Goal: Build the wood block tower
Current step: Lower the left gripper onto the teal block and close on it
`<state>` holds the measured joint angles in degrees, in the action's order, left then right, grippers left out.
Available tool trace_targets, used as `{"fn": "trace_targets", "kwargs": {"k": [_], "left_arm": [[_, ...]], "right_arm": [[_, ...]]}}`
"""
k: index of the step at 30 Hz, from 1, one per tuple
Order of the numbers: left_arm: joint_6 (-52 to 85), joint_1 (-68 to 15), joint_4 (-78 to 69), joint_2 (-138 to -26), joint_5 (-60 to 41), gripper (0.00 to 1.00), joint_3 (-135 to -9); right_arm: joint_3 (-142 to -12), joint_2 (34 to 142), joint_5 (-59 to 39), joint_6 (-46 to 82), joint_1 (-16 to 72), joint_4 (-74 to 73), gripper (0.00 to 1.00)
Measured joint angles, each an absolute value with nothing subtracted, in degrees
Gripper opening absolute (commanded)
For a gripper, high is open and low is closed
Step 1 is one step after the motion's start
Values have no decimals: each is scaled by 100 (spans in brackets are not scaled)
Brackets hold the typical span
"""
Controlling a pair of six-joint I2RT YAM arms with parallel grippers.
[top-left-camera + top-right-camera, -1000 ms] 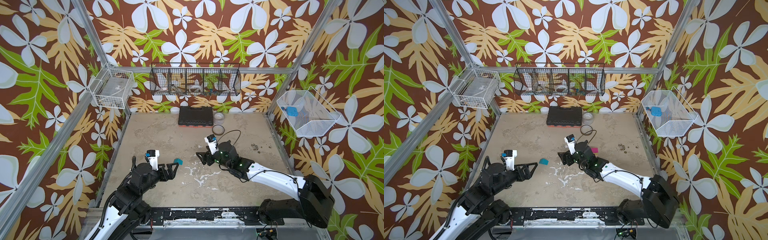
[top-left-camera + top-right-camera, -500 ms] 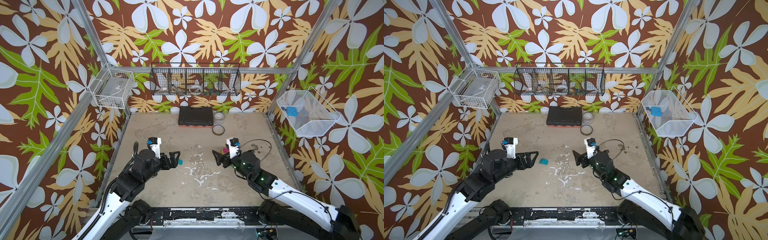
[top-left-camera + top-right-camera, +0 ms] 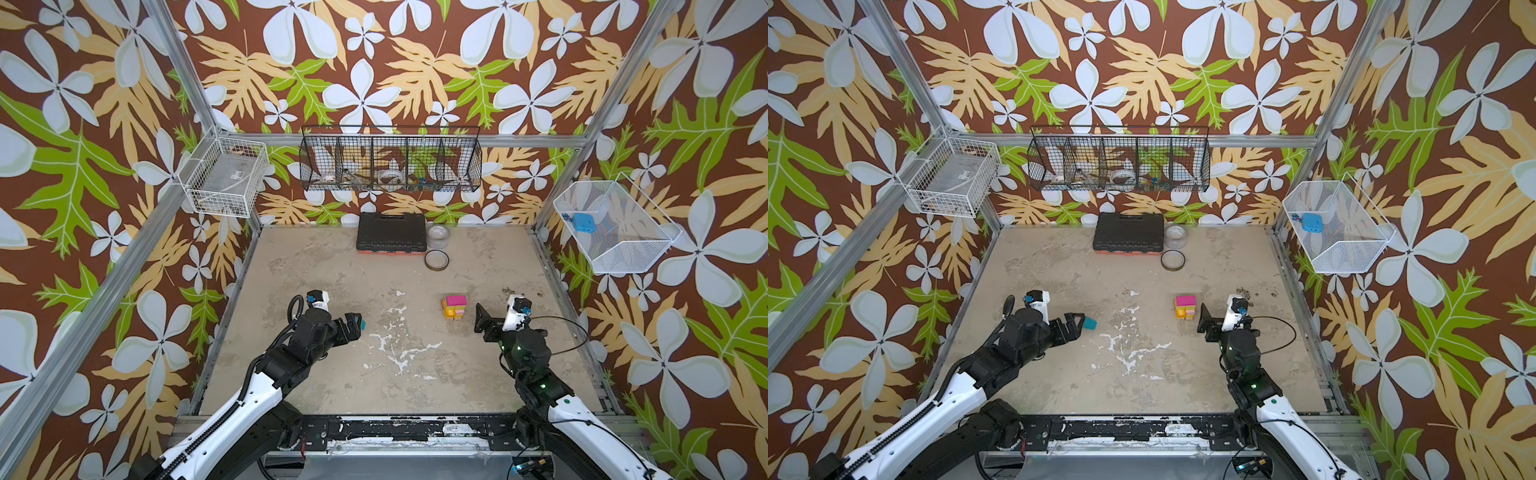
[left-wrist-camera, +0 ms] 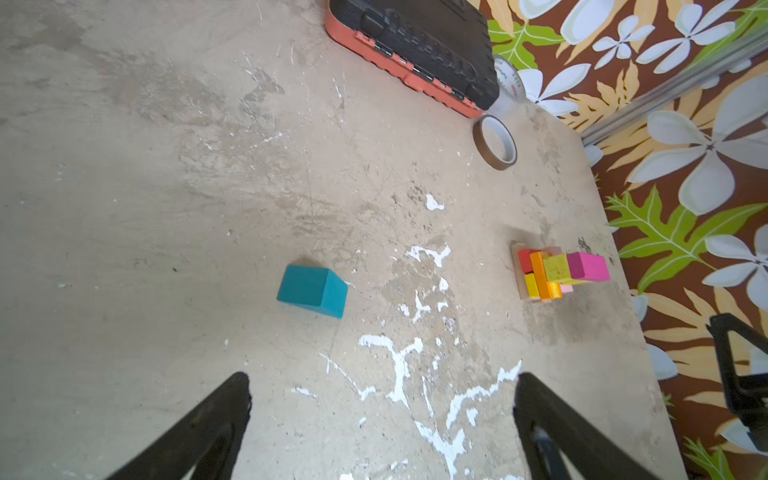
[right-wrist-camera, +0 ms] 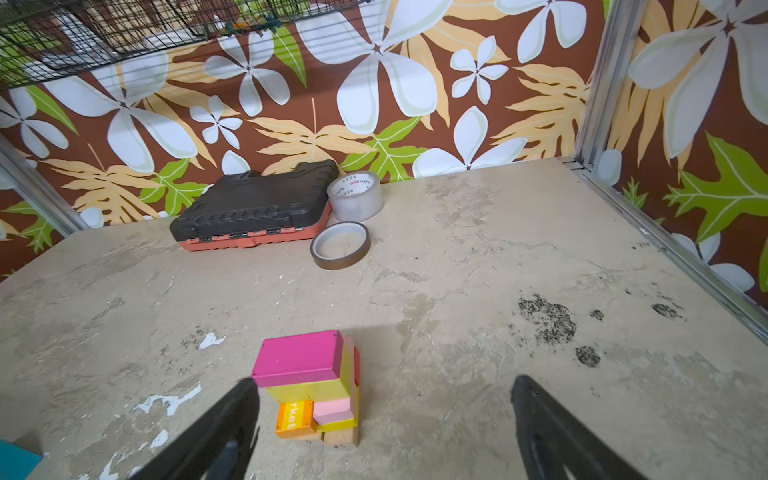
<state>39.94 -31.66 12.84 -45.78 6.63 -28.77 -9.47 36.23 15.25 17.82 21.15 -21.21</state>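
Progress check: the tower [image 3: 454, 306] is mostly up. It stands on the right half of the desk [image 3: 316, 266], well apart from the black case [image 3: 391, 231] and the two tape rolls at the back. In the right wrist view the stack [image 5: 309, 386] reads bottom to top as a plain tan piece, then an orange block with lettering next to a pink one, a yellow-green layer, and a magenta block [image 5: 297, 357] capping it. The left wrist view also shows red and yellow bits low down on the far side. Everything looks squarely seated, no obvious lean.

What's left, by the look of it, is one piece. The teal block [image 4: 312, 291] lies on its own on the left half of the desk, nowhere near the stack. No other loose blocks show up anywhere on the desk, so this is probably the roof that goes on top of the magenta one.

The left fingers [image 3: 1074, 322] are spread wide and hold nothing, with the teal block [image 3: 1090, 323] just ahead of them on the desk. The right fingers [image 3: 482, 320] are also wide apart and empty, sitting just beside the tower without touching it.

So it's roughly one pick and one place from finished.
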Motion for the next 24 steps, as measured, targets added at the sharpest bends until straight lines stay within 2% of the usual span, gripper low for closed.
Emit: {"fn": "trace_targets", "kwargs": {"k": [7, 14, 24], "left_arm": [[3997, -3183, 150, -5900, 272, 100, -2458], [3688, -3385, -578, -7203, 432, 100, -3111], [2742, -3387, -858, -8696, 1085, 100, -4115]], "right_arm": [[-947, 3830, 1542, 1911, 2106, -2335, 95], [-910, 3776, 1413, 1949, 2106, -2397, 95], [-847, 3551, 1227, 1949, 2106, -2414, 94]]}}
